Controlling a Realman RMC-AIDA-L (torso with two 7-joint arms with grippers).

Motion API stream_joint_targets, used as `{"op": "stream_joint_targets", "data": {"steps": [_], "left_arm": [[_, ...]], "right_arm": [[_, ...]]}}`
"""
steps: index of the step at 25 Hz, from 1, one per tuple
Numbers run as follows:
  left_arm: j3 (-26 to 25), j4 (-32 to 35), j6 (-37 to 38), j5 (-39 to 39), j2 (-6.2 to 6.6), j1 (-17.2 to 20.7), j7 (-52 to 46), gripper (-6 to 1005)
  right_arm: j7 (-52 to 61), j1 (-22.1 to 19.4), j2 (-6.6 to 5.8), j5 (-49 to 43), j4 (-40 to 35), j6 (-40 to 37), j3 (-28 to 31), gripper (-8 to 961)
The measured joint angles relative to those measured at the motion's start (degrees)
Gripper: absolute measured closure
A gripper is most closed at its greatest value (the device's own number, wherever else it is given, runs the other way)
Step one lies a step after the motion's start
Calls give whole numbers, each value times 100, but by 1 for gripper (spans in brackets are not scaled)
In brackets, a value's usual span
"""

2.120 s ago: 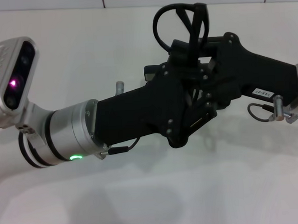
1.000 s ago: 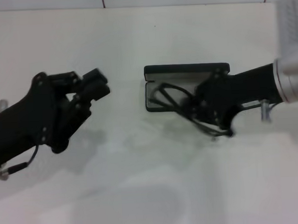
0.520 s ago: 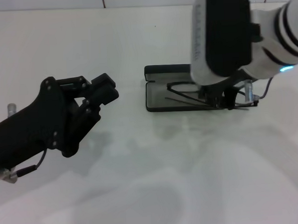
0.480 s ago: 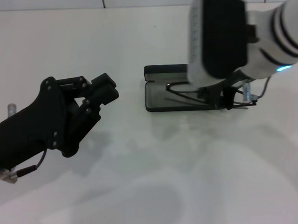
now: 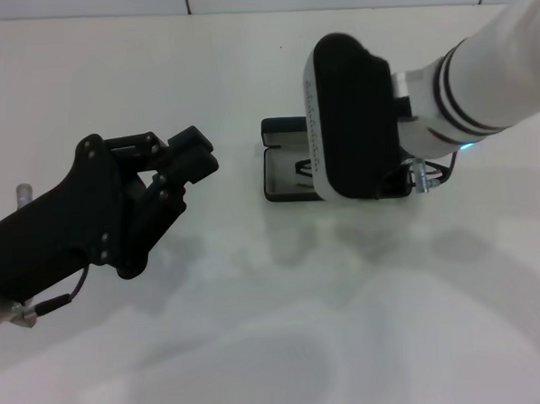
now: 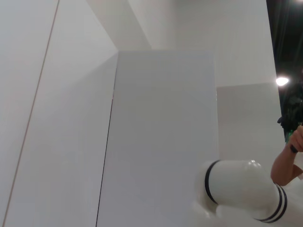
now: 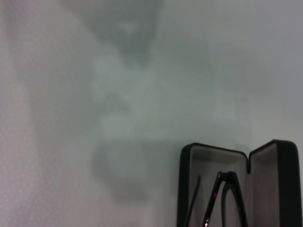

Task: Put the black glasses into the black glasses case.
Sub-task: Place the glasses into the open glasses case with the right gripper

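The black glasses case [image 5: 282,170] lies open on the white table, right of centre. It also shows in the right wrist view [image 7: 189,189], with grey lining and its lid [image 7: 279,179] standing up. My right gripper holds the black glasses [image 7: 222,198] over the case, and a bit of their frame [image 5: 303,169] shows in the head view. My right arm's wrist housing [image 5: 352,116] hangs over the case and hides my right gripper. My left gripper [image 5: 195,156] is shut and empty, held above the table well left of the case.
The white table [image 5: 277,328] spreads out in front of the case. A tiled wall edge [image 5: 187,0] runs along the back. The left wrist view shows white walls, part of a white arm [image 6: 241,189] and a person's arm.
My right arm has shifted left over the case and now covers more of it. The glasses are in my right gripper over the case. My left arm has moved left.
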Motion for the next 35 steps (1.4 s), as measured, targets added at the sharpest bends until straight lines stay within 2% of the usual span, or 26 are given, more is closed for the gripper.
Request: {"op": "stream_joint_targets", "data": {"steps": [16,35], "left_arm": [[-1,-9,0,0,-6,5,6,882],[-1,-75,0,0,-13,-66,59,882]], "right_arm": [[301,-111,0,-659,131,607,-538,834],[323,-79,0,-716,675,1437,-764,833]]}}
